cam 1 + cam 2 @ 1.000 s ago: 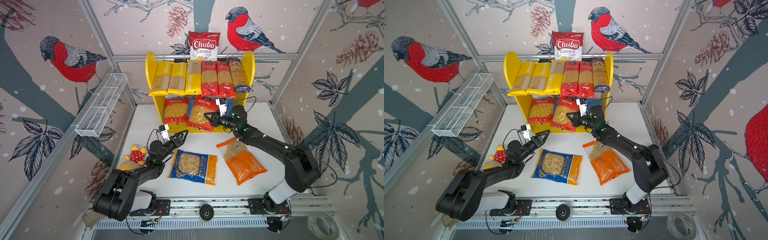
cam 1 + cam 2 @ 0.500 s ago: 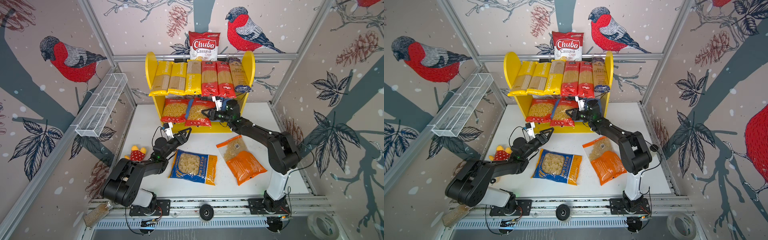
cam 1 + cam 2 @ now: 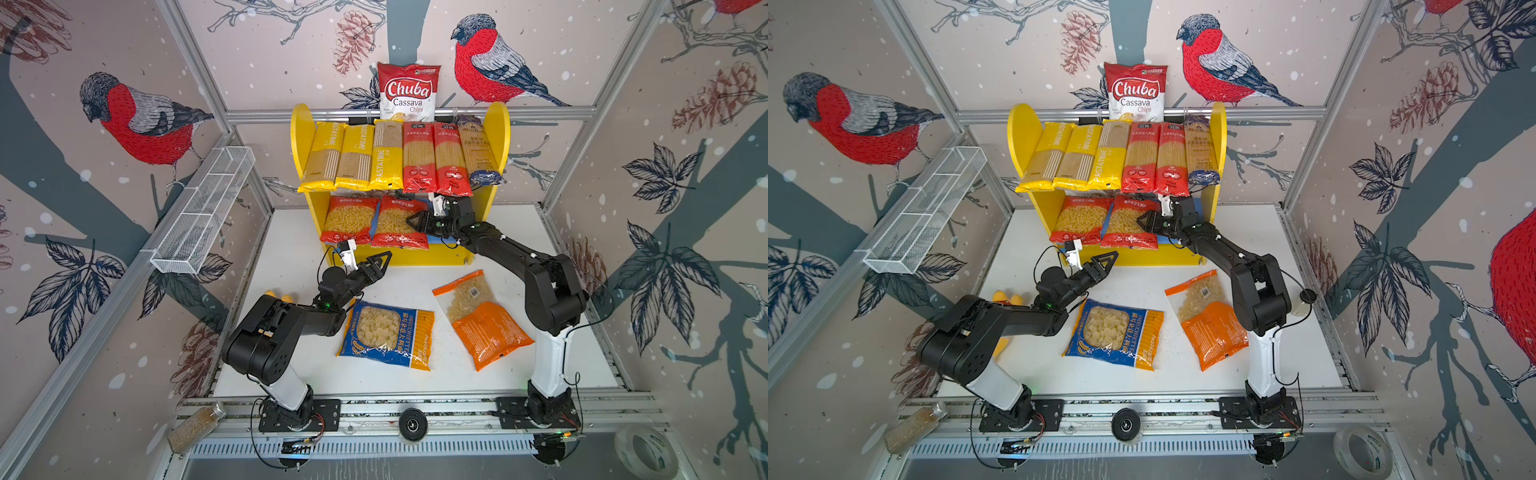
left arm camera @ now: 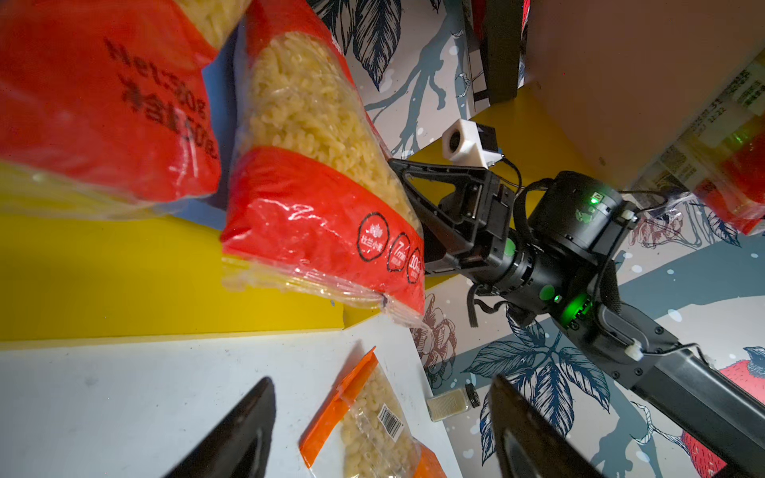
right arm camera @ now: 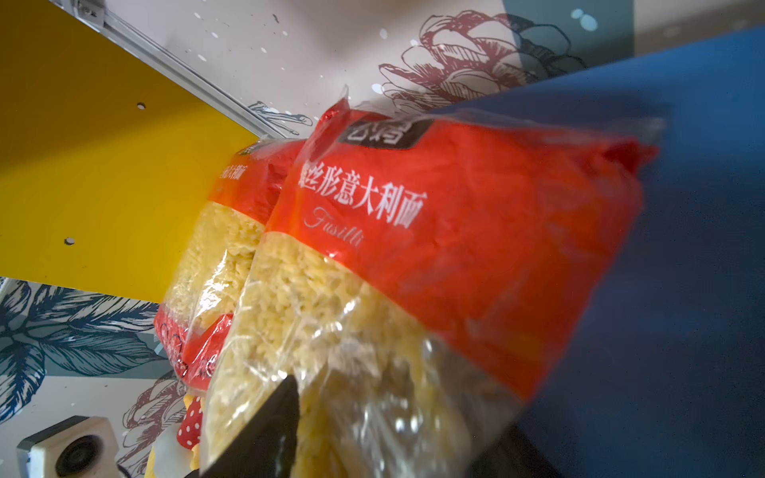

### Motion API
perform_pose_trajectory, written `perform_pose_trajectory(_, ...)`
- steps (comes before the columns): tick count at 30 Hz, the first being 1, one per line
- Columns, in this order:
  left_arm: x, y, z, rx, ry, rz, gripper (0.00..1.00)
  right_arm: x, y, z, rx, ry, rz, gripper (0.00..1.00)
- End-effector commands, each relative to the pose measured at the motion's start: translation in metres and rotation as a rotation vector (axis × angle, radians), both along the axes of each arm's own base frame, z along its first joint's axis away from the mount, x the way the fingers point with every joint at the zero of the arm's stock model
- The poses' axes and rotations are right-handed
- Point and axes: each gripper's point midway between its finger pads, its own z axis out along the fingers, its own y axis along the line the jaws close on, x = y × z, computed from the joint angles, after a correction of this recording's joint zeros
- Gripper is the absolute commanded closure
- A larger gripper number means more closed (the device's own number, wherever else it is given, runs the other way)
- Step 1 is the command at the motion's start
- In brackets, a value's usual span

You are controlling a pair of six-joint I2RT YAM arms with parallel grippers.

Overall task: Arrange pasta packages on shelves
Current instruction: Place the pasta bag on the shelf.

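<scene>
On lower shelf [image 3: 440,240], fusilli bag [image 3: 399,222] against right fingers [image 3: 415,220]

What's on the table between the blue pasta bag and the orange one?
Nothing: in both top views, bare white table separates the blue pasta bag and the orange pasta bag.

The red-and-white chips bag [image 3: 409,92] above the rack reads "Chuba Cassava Chips". Three long yellow packs [image 3: 385,154] on the upper board carry "PASTATIME". In the right wrist view, a red bag [image 5: 414,256] shows "Fusilli" under Chinese characters (not transcribed here). The blue bag [image 3: 388,332] on the surface reads "ORECCHIETTE" and "PASTATIME".
</scene>
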Motion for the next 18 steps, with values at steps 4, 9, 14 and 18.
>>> perform_pose_trajectory(4, 0.007, -0.006, 0.014, -0.015, -0.068, -0.014, 0.23, -0.018, -0.018, -0.009, -0.034, 0.048, -0.088, 0.25)
perform_pose_trajectory(9, 0.016, -0.011, 0.015, -0.016, -0.077, -0.023, 0.26, -0.042, -0.018, -0.006, -0.02, 0.057, -0.084, 0.24)
perform_pose_trajectory(14, 0.025, -0.015, 0.013, -0.003, -0.079, -0.027, 0.3, -0.056, -0.013, 0.002, 0.025, 0.066, -0.064, 0.26)
perform_pose_trajectory(18, 0.027, -0.017, 0.012, -0.004, -0.078, -0.033, 0.32, -0.054, -0.01, -0.007, 0.03, 0.084, -0.064, 0.35)
